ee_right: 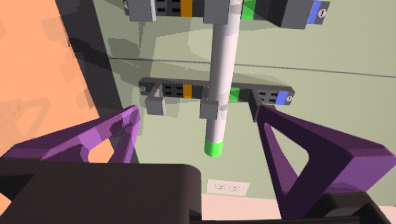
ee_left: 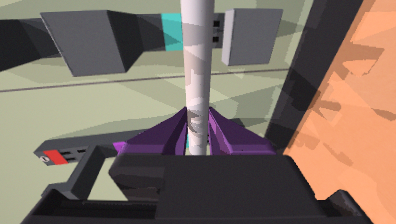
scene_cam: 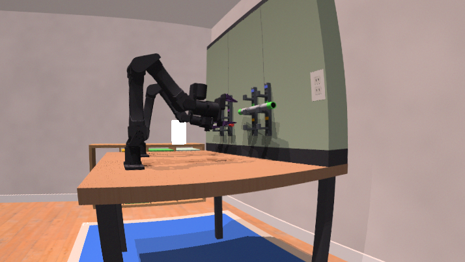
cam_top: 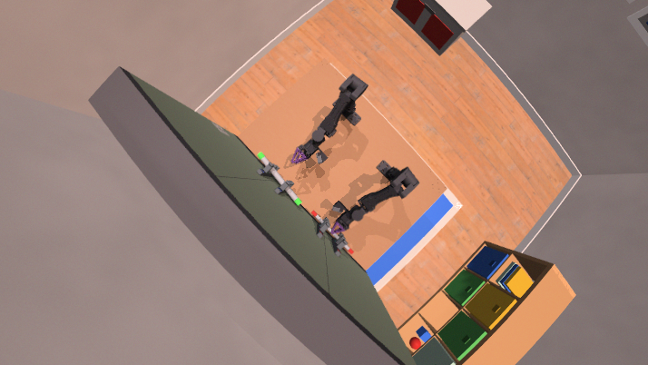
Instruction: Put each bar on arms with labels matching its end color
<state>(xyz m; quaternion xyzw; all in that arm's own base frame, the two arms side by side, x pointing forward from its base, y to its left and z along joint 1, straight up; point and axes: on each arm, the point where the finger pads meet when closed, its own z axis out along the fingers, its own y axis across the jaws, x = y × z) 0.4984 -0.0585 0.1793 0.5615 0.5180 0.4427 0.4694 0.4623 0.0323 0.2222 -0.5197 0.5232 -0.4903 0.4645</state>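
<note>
The red-ended bar [cam_top: 314, 213] [scene_cam: 231, 124] [ee_left: 197, 65] is held in my left gripper [cam_top: 335, 230] [ee_left: 197, 112], which is shut on its middle. It hangs at the left rack [ee_left: 150, 31], above the tips of the bottom arms and below the middle arms. The label by the bottom arm is cyan; magenta and red labels show higher on the near upright. The green-ended bar [cam_top: 290, 194] [scene_cam: 255, 108] [ee_right: 223, 55] lies on the middle arms of the right rack [scene_cam: 267, 127] [ee_right: 175, 90], by the green labels. My right gripper [cam_top: 297, 156] [ee_right: 198, 111] is open and empty, back from that bar.
The right rack's blue-labelled top arms and orange-labelled bottom arms hold no bar. A green wall panel [cam_top: 290, 236] [scene_cam: 293, 65] stands behind both racks. The table top [cam_top: 290, 123] [scene_cam: 195, 173] lies under both arms. An outlet [scene_cam: 317, 85] [ee_right: 228, 187] is on the panel beyond the right rack.
</note>
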